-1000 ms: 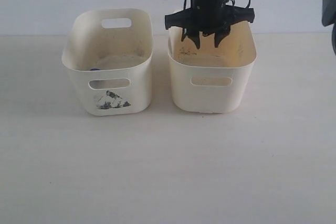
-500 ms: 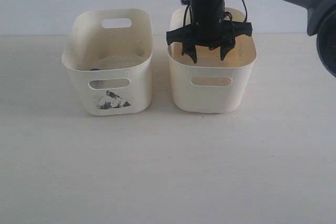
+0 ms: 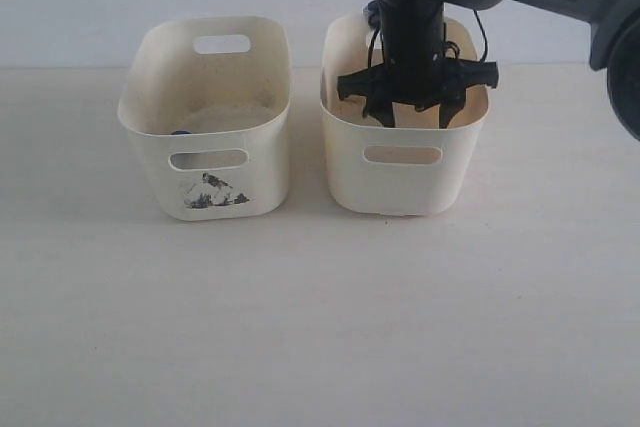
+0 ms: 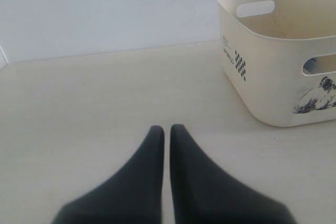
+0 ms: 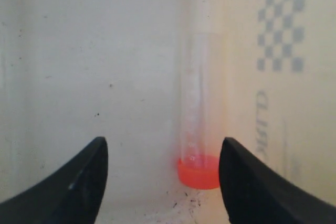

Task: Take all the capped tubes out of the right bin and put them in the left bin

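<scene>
Orange-red-capped clear tube [image 5: 196, 124] lying beside a wall inside plain cream right bin [image 3: 345, 172]; dark blue cap [image 3: 180, 132] just visible inside mountain-printed left bin [image 3: 265, 162].

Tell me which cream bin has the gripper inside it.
The right bin, plain-fronted, with the right gripper inside; the left bin bears a black mountain print.

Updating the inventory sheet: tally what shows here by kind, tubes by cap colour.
Bins: 2, the left bin and the right bin
Orange-red-capped tube: 1, in the right bin
Dark blue cap: 1 showing, in the left bin
Total: 4 seen; more may be hidden
</scene>
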You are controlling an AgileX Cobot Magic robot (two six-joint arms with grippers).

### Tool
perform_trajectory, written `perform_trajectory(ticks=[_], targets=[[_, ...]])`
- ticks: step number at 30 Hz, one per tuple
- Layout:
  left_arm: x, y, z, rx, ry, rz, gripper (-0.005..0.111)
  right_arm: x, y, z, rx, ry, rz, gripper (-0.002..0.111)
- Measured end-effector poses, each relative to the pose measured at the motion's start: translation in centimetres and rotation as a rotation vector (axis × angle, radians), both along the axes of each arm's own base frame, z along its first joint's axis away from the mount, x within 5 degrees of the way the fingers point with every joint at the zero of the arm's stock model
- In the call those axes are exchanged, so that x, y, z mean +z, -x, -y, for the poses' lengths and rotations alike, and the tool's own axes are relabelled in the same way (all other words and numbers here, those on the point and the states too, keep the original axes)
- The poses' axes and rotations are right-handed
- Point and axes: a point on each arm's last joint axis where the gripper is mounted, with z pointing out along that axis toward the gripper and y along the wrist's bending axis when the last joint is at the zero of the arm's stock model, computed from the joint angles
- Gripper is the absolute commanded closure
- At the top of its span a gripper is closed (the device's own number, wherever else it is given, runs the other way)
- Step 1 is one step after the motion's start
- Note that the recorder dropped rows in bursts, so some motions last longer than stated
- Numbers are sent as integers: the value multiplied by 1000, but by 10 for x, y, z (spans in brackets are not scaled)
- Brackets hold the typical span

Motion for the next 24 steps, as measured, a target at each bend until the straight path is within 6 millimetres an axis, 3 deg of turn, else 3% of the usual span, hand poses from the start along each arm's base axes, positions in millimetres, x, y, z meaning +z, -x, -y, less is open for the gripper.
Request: perform_trajectory(ticks=[12, 24], targets=[[0, 0, 0, 0, 0, 0, 102, -11, -2, 2, -38, 16, -14, 49], [0, 0, 0, 0, 0, 0, 102, 15, 4, -4, -85, -41, 45, 49]])
